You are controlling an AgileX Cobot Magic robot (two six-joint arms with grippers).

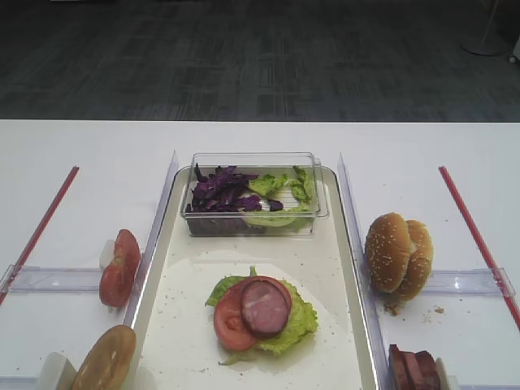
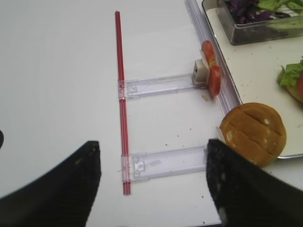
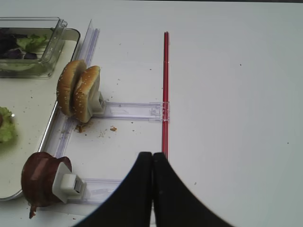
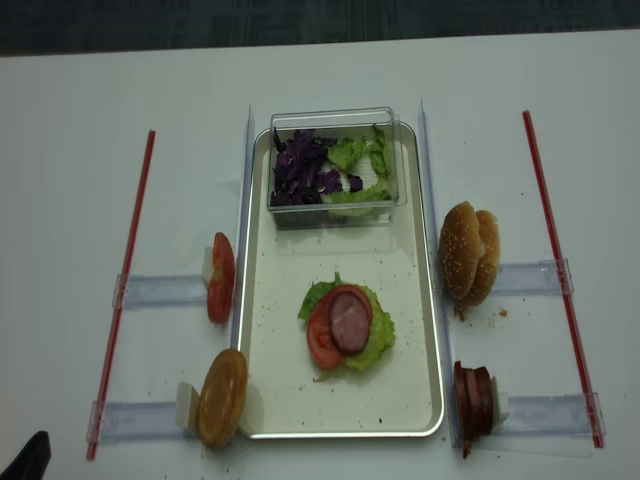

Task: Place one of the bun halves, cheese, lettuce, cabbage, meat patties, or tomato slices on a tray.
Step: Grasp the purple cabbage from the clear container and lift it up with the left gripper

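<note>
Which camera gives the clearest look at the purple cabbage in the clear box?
The exterior high view: the cabbage fills the box's left half, unobstructed. The realsense view shows it smaller; the left wrist view catches only part at the top edge; the right wrist view shows just dark scraps at its left edge.

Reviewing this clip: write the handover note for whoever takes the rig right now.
Left gripper: open, empty, hovering near the plain bun half by the tray's left edge.
Right gripper: shut, empty, over bare table.
On the tray: lettuce, tomato slice, meat patty stacked; clear box holds cabbage.
Off the tray: tomato slices left; sesame bun halves and meat patties right.
Left: place another ingredient.
</note>
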